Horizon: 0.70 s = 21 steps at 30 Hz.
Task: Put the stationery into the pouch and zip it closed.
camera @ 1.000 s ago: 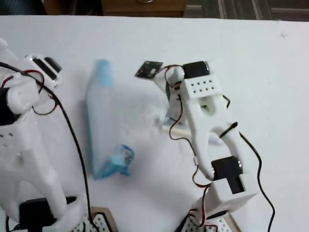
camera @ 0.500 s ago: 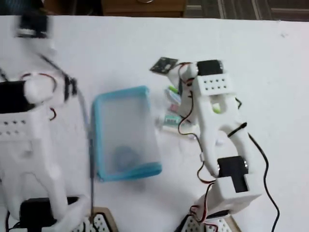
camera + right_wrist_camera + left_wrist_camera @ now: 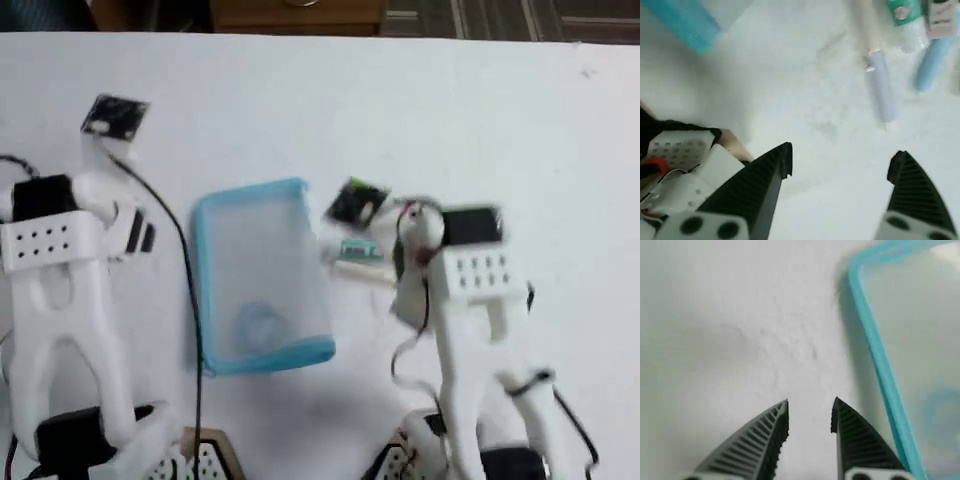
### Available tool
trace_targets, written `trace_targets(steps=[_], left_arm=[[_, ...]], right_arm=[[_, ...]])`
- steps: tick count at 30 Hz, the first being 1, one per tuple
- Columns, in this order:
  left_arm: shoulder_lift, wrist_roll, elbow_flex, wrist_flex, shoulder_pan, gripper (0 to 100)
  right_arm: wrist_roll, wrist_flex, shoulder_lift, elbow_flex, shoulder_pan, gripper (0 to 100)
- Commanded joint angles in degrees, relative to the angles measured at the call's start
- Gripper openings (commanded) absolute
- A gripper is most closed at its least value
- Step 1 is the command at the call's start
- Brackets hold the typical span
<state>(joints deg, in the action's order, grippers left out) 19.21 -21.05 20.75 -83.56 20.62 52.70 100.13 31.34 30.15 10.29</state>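
Note:
The pouch (image 3: 262, 280) is clear with a blue rim and lies flat on the white table between the two arms. A faint blue round shape (image 3: 256, 324) shows through its near end. Several pens and markers (image 3: 352, 256) lie in a small heap just right of the pouch. In the right wrist view they lie ahead as a lilac pen (image 3: 881, 86), a light blue one (image 3: 934, 64) and a green-capped piece (image 3: 900, 10). My right gripper (image 3: 842, 156) hangs wide open above bare table, short of them. My left gripper (image 3: 810, 412) is open by a narrow gap over the table beside the pouch's blue edge (image 3: 871, 340).
The left arm (image 3: 55, 260) stands left of the pouch and the right arm (image 3: 470, 280) right of the stationery. A perforated base plate (image 3: 675, 147) sits at the table's near edge. A dark floor and wooden furniture lie beyond the far edge.
The pouch, up on its edge a second ago, now lies flat. The right arm drew back toward the near edge, off the stationery. The left arm came in closer beside the pouch and settled lower.

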Motion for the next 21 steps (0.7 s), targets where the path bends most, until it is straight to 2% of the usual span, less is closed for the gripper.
trace_targets(steps=[1, 6, 8, 12, 15, 21], left_arm=[[1.36, 2.73, 9.23, 10.20, 2.95, 16], [1.36, 10.55, 19.34, 16.53, -0.04, 16], [1.36, 12.57, 20.31, 16.79, -2.15, 16], [1.36, 13.54, 20.48, 16.53, -6.29, 16], [1.19, 13.54, 22.51, 18.55, -8.57, 16], [1.01, 13.63, 30.68, 24.70, -9.45, 16]], right_arm=[[-2.46, -2.33, 5.67, 8.79, 5.23, 30.5], [-20.48, -20.35, 1.19, 16.88, 13.93, 29.0], [-25.05, -25.63, -2.68, 16.97, 15.87, 21.6], [-26.02, -35.91, -10.15, 16.88, 15.69, 1.1], [-26.37, -40.40, -14.73, 16.79, 14.99, 4.5], [-26.37, -44.35, -18.42, 16.70, 19.47, 1.7]])
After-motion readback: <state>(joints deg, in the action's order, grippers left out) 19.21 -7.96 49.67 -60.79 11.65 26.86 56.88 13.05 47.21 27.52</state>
